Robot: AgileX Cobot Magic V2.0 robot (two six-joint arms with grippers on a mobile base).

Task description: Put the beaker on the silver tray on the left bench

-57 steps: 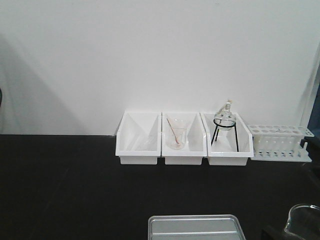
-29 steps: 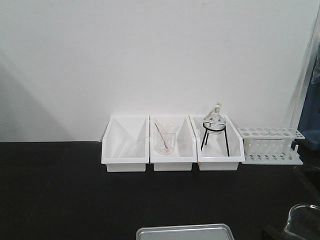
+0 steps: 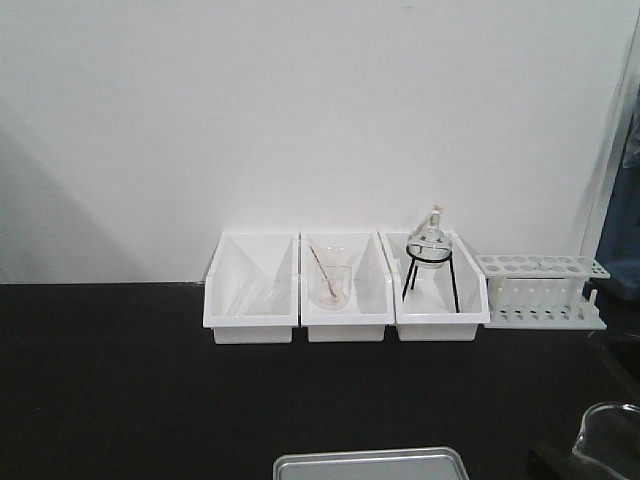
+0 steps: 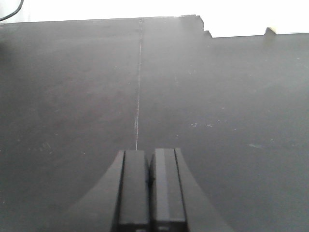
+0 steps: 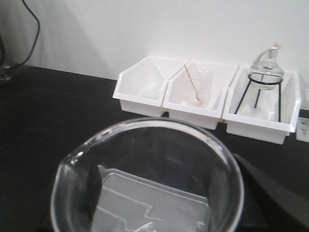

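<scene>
On my feed I count three white bins (image 3: 252,322) (image 3: 346,322) (image 3: 440,322), two glass beakers (image 3: 608,440) (image 3: 332,286), one round flask (image 3: 428,243), one tube rack (image 3: 540,290), one silver tray (image 3: 370,465).

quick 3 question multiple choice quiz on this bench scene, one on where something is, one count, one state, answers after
1. Which bin holds the flask?
A) the one nearest the tube rack
B) the middle one
C) the one farthest from the rack

2. How many white bins stand by the wall?
A) two
B) three
C) five

3. How does the left gripper stand?
A) wide open
B) shut, empty
C) shut on a rod

Answers:
1 A, the flask sits in the bin beside the rack.
2 B, three bins stand side by side in one row.
3 B, its jaws meet with nothing between them.
</scene>
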